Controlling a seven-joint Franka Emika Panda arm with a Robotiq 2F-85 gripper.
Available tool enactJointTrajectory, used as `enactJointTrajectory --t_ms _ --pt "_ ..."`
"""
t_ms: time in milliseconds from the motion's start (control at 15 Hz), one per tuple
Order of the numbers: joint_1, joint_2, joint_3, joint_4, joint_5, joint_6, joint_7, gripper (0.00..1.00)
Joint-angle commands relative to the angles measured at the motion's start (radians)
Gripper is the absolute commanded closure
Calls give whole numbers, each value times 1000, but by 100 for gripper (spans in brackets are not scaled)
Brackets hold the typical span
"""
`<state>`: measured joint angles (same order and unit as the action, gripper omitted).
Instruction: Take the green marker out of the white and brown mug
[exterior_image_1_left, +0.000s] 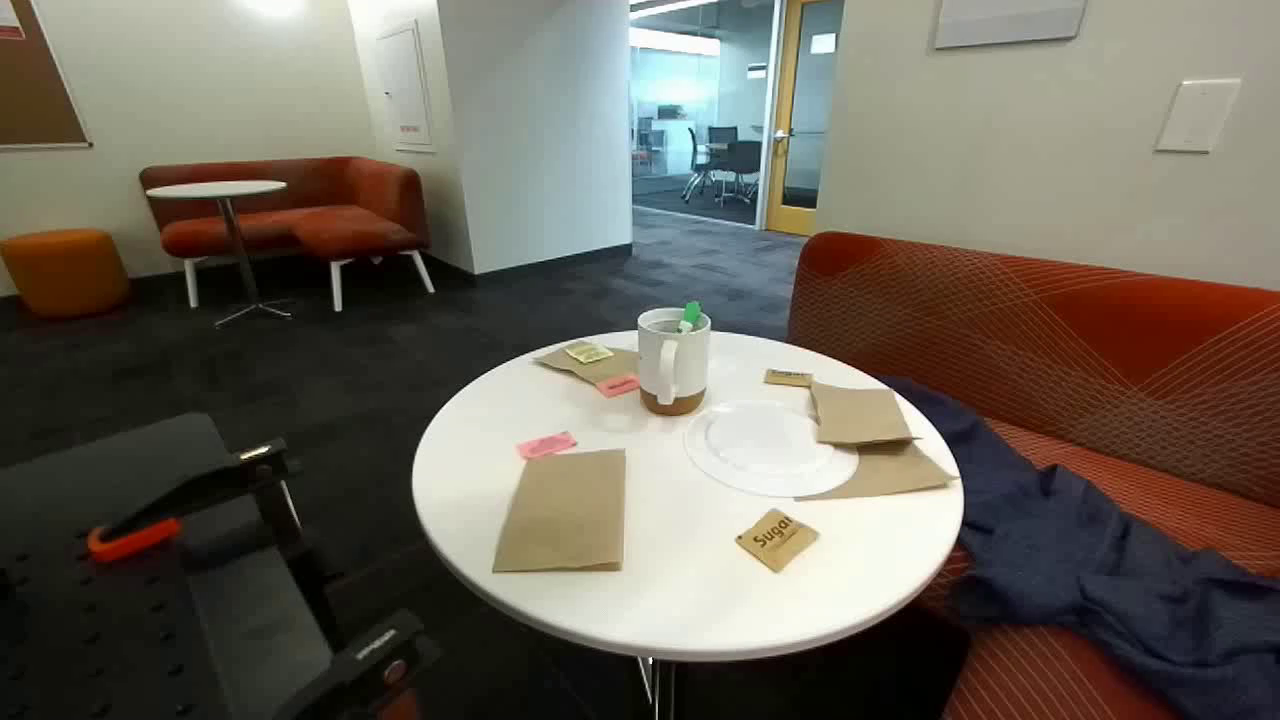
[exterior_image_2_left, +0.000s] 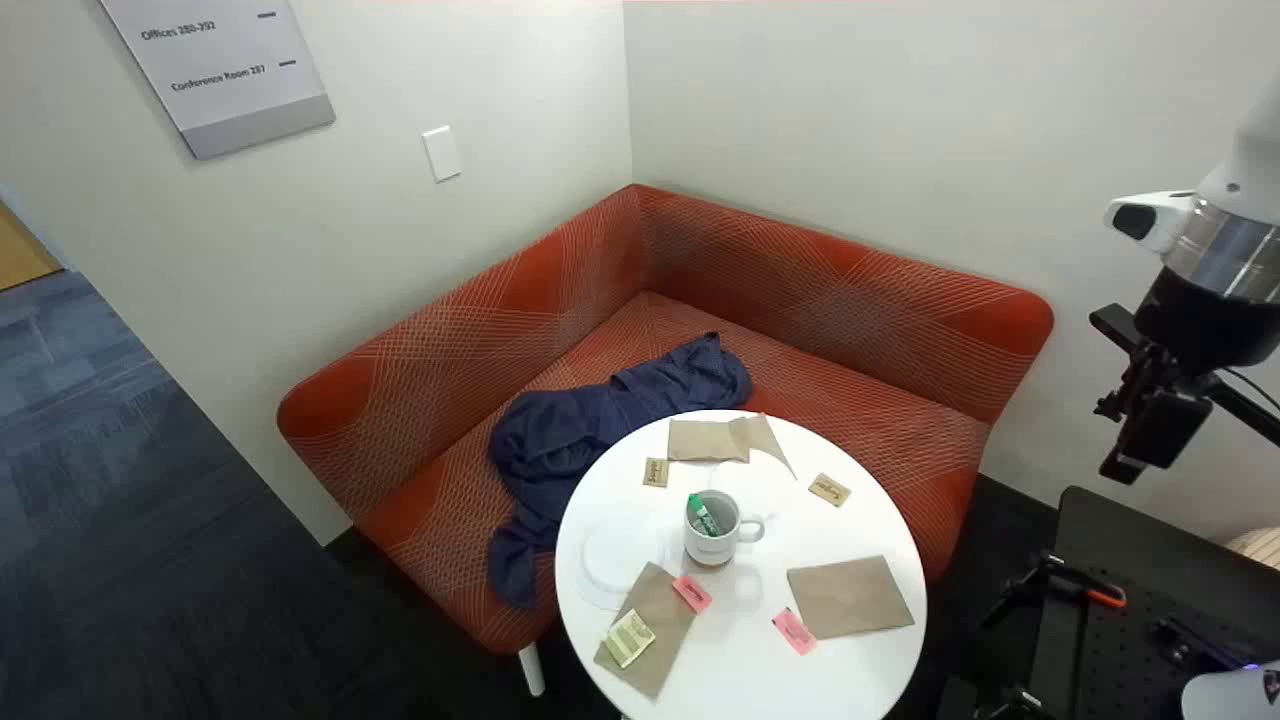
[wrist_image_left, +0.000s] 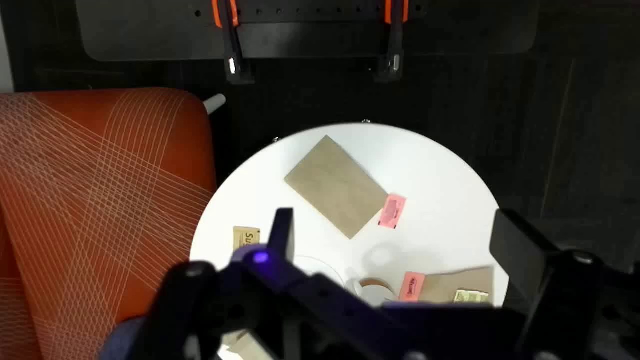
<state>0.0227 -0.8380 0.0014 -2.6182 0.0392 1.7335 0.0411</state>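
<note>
The white and brown mug (exterior_image_1_left: 690, 362) stands upright on the round white table (exterior_image_1_left: 680, 520), and it also shows in an exterior view (exterior_image_2_left: 708, 547). The green marker (exterior_image_1_left: 691, 316) leans inside the mug with its green end above the rim; it also shows in an exterior view (exterior_image_2_left: 704, 516). In the wrist view part of the mug (wrist_image_left: 376, 296) shows low behind the gripper's body, and the marker is hidden there. My gripper (wrist_image_left: 393, 235) is open and empty, high above the table. In an exterior view the gripper (exterior_image_2_left: 1112, 400) is at the far right, well away from the mug.
A flat white disc (exterior_image_1_left: 720, 450) lies beside the mug. Brown napkins (exterior_image_1_left: 565, 515), pink packets (exterior_image_1_left: 547, 445) and sugar packets (exterior_image_1_left: 777, 540) lie around it. A red sofa (exterior_image_2_left: 850, 300) with a dark blue cloth (exterior_image_2_left: 600, 410) borders the table. A black stand with clamps (exterior_image_2_left: 1130, 560) is nearby.
</note>
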Motion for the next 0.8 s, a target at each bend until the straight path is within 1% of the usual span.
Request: enactJointTrajectory --t_ms 0,667,733 --pt "-7 1 5 2 4 -2 -4 0" --pt "-7 1 5 2 4 -2 -4 0" --pt "-4 5 8 1 9 17 -1 0"
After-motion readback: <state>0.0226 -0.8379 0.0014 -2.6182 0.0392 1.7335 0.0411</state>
